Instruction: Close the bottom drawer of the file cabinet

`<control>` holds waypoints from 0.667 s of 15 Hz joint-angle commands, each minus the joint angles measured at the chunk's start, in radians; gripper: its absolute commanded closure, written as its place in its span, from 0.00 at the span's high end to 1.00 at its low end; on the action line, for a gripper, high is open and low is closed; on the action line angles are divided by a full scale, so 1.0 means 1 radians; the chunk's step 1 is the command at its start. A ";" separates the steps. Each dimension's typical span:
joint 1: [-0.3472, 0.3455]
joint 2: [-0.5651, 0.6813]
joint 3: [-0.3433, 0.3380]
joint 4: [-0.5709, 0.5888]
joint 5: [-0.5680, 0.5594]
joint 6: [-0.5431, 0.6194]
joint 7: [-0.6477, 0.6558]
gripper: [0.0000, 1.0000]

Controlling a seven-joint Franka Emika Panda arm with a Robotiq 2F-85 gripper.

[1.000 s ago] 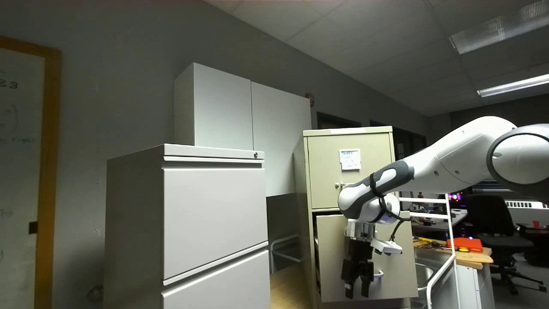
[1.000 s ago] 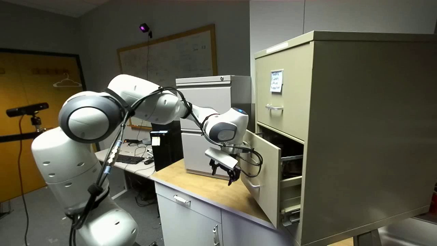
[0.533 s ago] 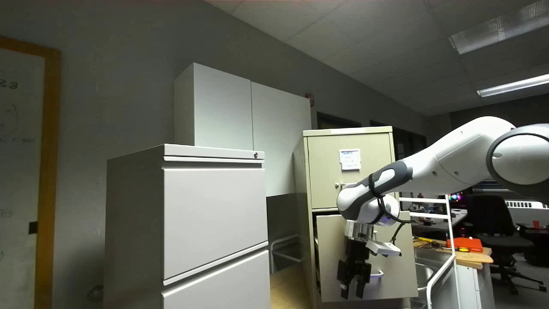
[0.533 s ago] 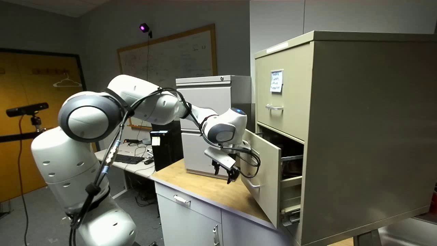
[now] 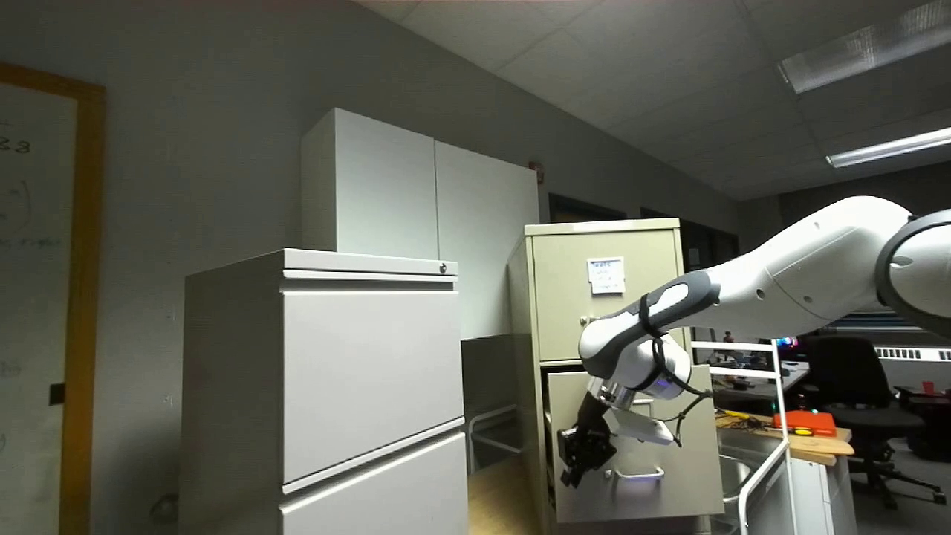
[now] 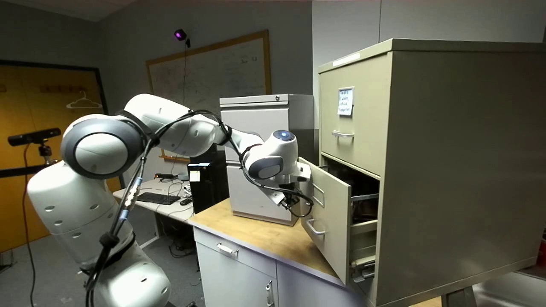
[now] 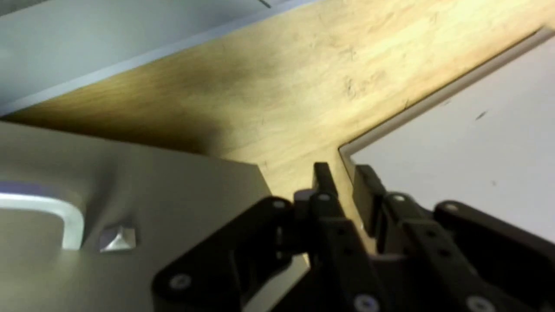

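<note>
The bottom drawer (image 5: 672, 438) of the beige file cabinet (image 6: 452, 170) is pulled partway out; its dark inside shows in an exterior view beside the drawer front (image 6: 335, 226). Its silver handle (image 5: 640, 476) shows in both exterior views and at the left of the wrist view (image 7: 39, 202). My gripper (image 5: 576, 461) is tilted in front of the drawer's left part, beside the handle. In the wrist view the gripper's fingertips (image 7: 343, 177) stand a small gap apart with nothing between them. The drawer front (image 7: 173, 195) lies left of the fingers; I cannot tell whether they touch it.
A light-grey cabinet (image 5: 371, 371) stands near the gripper and fills the right of the wrist view (image 7: 468, 143). The wooden countertop (image 6: 251, 226) lies below. The upper beige drawer (image 6: 362, 115) is shut. A white metal frame (image 5: 784, 401) stands right of the cabinet.
My gripper has tilted and swung to the left in an exterior view, uncovering the handle. The arm has drawn back somewhat. The drawer has not visibly moved.
</note>
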 commanded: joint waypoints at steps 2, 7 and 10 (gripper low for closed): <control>-0.012 -0.040 0.017 -0.061 0.040 0.255 0.087 0.00; -0.003 -0.015 -0.003 -0.094 0.080 0.494 0.182 0.00; 0.017 0.016 -0.023 -0.091 0.169 0.554 0.201 0.00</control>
